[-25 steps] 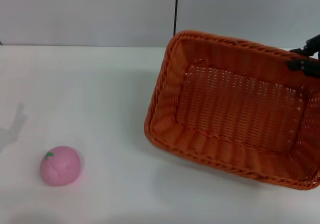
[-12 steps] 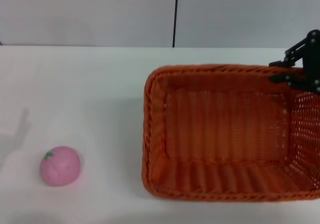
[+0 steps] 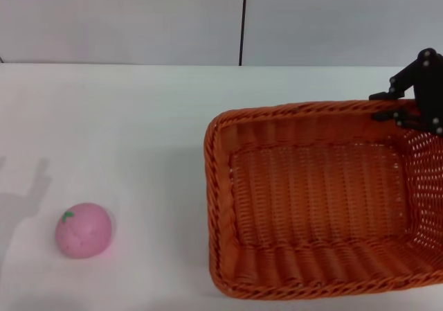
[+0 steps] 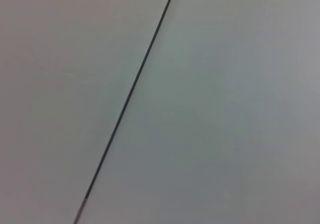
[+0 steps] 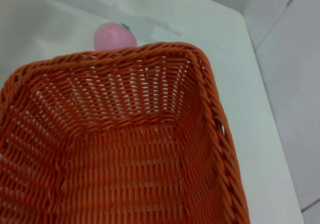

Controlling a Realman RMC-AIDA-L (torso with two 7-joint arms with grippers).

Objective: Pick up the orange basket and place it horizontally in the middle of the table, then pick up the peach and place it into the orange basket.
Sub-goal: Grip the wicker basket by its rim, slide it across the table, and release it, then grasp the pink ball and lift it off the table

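The orange basket (image 3: 318, 200) is held above the white table (image 3: 124, 117), right of centre, with its long side running left to right and its opening up. My right gripper (image 3: 392, 107) is at the basket's far right corner, its black fingers astride the braided rim and shut on it. The right wrist view looks down into the empty basket (image 5: 125, 149), with the peach (image 5: 115, 35) showing beyond its far rim. The peach (image 3: 83, 229), pink with a small green leaf, rests on the table near the front left, well apart from the basket. My left gripper is out of view.
A grey wall with a dark vertical seam (image 3: 243, 20) stands behind the table's far edge. The left wrist view shows only that wall and seam (image 4: 125, 104). An arm's shadow (image 3: 28, 193) falls on the table at the left, above the peach.
The basket, held tilted and skewed at the right, has swung straighter but is still held above the table. The right gripper moved with it. The shadow at the left has shifted.
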